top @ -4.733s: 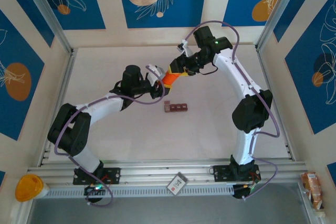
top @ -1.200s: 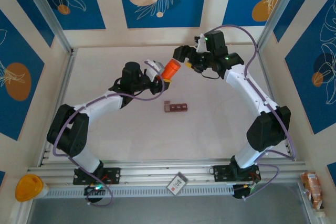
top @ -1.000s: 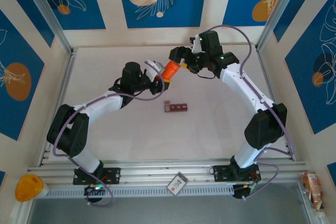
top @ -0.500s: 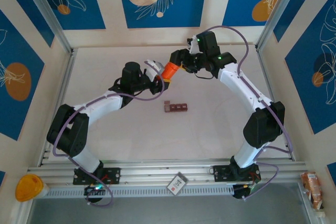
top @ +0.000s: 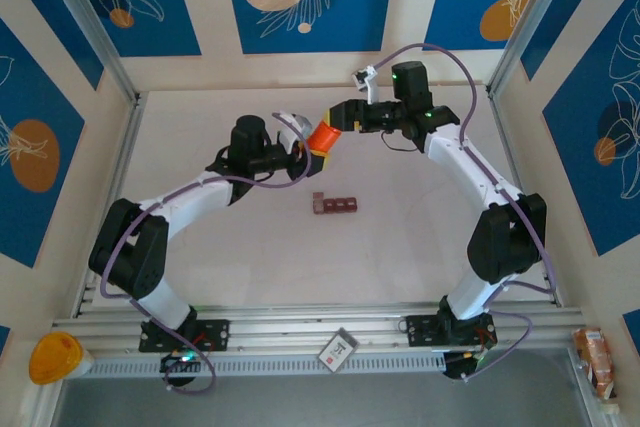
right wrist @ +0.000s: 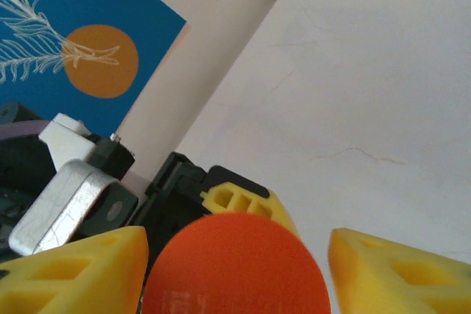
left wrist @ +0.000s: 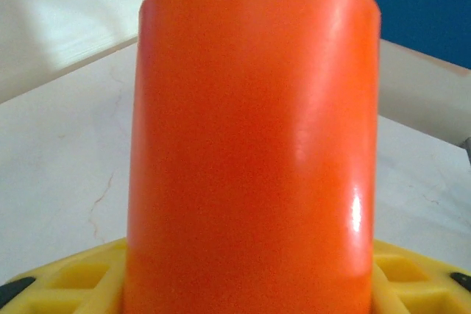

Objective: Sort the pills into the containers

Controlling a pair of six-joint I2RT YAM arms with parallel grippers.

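A bright orange cylindrical bottle [top: 322,136] hangs tilted above the back of the table, with my left gripper [top: 309,150] shut on its lower body. In the left wrist view the bottle [left wrist: 250,145] rises between yellow fingers [left wrist: 62,284]. My right gripper [top: 338,118] is at the bottle's cap end, open. In the right wrist view the round orange cap [right wrist: 235,266] lies between its yellow fingers [right wrist: 73,273], with a gap on the right side. The containers [top: 335,205], a dark reddish-brown strip of four compartments, lie on the table in front of the bottle.
Metal frame posts and patterned walls enclose the white table [top: 400,247]. Beyond the near rail lie a yellow object [top: 55,357], a small card [top: 337,348] and a snack packet [top: 596,359].
My right gripper, already at the bottle's cap, has turned level with it. The left gripper has kept the bottle almost still.
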